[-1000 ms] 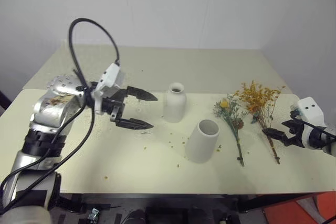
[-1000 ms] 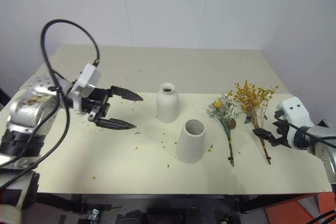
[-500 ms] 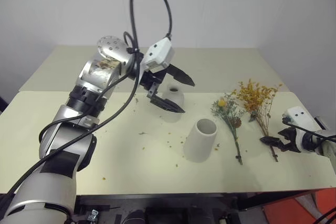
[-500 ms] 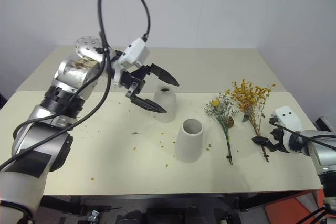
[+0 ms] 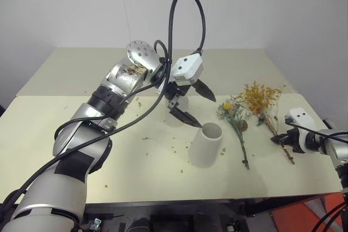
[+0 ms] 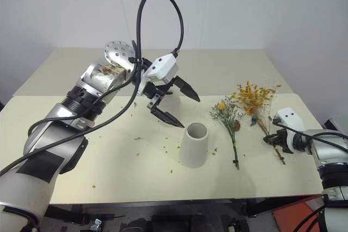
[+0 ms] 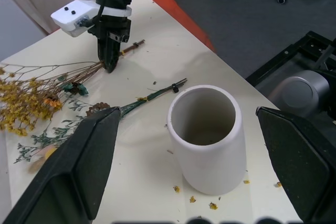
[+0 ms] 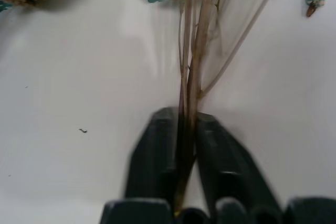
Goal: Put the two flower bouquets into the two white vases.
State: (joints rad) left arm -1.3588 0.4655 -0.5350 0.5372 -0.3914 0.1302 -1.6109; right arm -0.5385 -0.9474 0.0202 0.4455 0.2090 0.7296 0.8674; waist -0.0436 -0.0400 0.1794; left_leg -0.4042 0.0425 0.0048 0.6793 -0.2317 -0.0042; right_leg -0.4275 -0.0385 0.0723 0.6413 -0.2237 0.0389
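Currently your right fingers [image 8: 186, 145] pinch the orange bouquet's [image 5: 260, 97] stems on the counter [image 5: 65, 134], at 3 o'clock from the cylinder vase [image 5: 206, 145]. Left fingers [image 5: 194, 107] hang spread above that vase. Next: lift and carry the stems to a vase mouth.

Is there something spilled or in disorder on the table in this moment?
Yes. Small yellow-orange crumbs, apparently shed blossoms, lie scattered on the table around the cylinder vase. Both bouquets lie flat: the grey-green bouquet free, the yellow-orange bouquet pinched by the right gripper.
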